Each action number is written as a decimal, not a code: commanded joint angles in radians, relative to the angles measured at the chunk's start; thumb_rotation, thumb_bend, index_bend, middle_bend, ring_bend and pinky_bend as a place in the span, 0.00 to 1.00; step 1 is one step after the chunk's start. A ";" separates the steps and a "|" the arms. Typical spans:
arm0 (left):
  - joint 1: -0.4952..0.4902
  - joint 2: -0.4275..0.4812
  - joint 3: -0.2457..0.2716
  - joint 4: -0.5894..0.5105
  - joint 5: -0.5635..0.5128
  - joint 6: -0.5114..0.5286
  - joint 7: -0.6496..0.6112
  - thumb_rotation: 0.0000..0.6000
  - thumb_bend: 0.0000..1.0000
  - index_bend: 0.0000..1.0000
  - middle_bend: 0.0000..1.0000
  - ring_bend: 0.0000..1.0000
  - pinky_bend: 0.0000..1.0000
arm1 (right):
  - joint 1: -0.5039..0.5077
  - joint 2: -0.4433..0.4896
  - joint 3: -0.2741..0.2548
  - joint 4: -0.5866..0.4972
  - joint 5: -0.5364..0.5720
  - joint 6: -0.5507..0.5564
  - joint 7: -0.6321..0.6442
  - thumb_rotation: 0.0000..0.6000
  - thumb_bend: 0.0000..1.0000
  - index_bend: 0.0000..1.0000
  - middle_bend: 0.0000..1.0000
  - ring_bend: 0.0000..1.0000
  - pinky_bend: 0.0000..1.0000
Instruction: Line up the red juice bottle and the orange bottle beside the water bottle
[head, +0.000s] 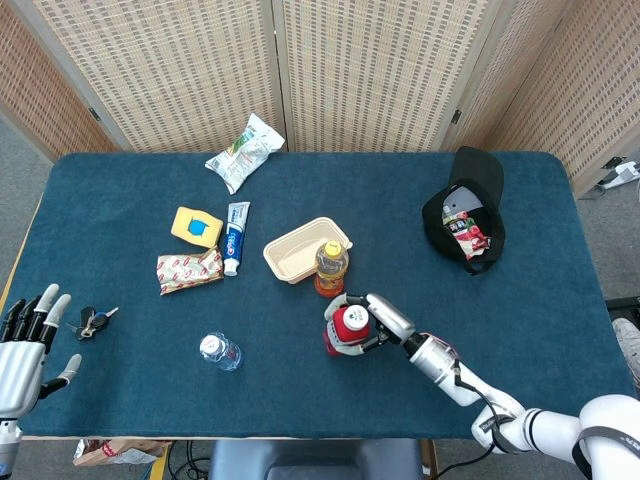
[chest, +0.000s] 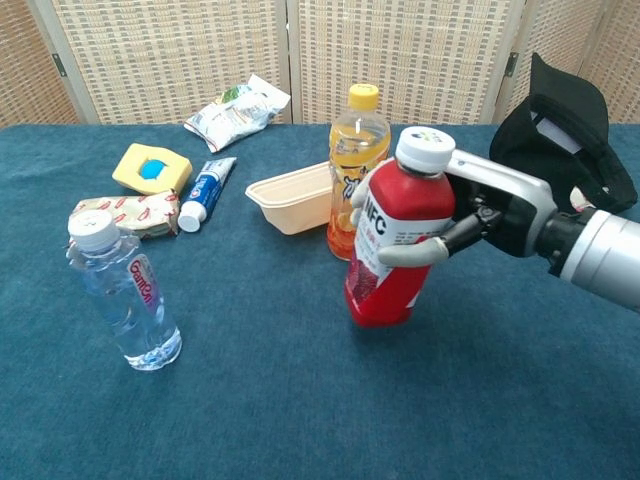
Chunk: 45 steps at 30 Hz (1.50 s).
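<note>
Blue felt-like cloth covers the tabletop (head: 560, 330) I am working over, and woven wicker screens (head: 370, 70) close off the room behind it, with grey floor showing at the corners.

At the far left, off the tabletop's near corner, my left hand (head: 22, 350) hangs with its fingers spread and nothing in it; a bunch of keys (head: 92, 321) lies just beside its fingertips. Further in I see a red-and-white snack pack (chest: 125, 214), a yellow box with a blue patch (chest: 151, 167), a toothpaste tube (chest: 207, 187) and a white-and-green bag (chest: 236, 110) near the back edge. The water bottle (chest: 123, 295) stands upright towards the front left, well apart from the other bottles.

Near the middle sits a beige tray (chest: 290, 200), and the orange bottle (chest: 357, 150) stands upright just beside its right end. My right hand (chest: 470, 215) is wrapped around the red juice bottle (chest: 395, 245), thumb across the front and fingers round the back and neck. That bottle tilts slightly and sits just in front of the orange bottle, partly covering it in the chest view; I cannot tell whether its base touches the cloth. A black cap (head: 465, 210) lies at the right.
</note>
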 joint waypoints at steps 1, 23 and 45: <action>0.001 0.001 0.000 0.001 0.001 0.002 -0.002 1.00 0.26 0.07 0.00 0.04 0.01 | 0.027 -0.024 0.011 -0.014 0.003 -0.027 -0.027 1.00 0.33 0.61 0.51 0.39 0.38; 0.014 0.007 0.000 0.035 -0.003 0.015 -0.051 1.00 0.26 0.07 0.00 0.04 0.01 | 0.176 -0.219 0.057 0.085 0.055 -0.170 -0.123 1.00 0.30 0.61 0.47 0.37 0.38; 0.018 0.001 -0.001 0.058 0.005 0.024 -0.076 1.00 0.26 0.07 0.00 0.04 0.01 | 0.177 -0.205 0.022 0.084 0.045 -0.111 -0.175 1.00 0.06 0.09 0.07 0.05 0.15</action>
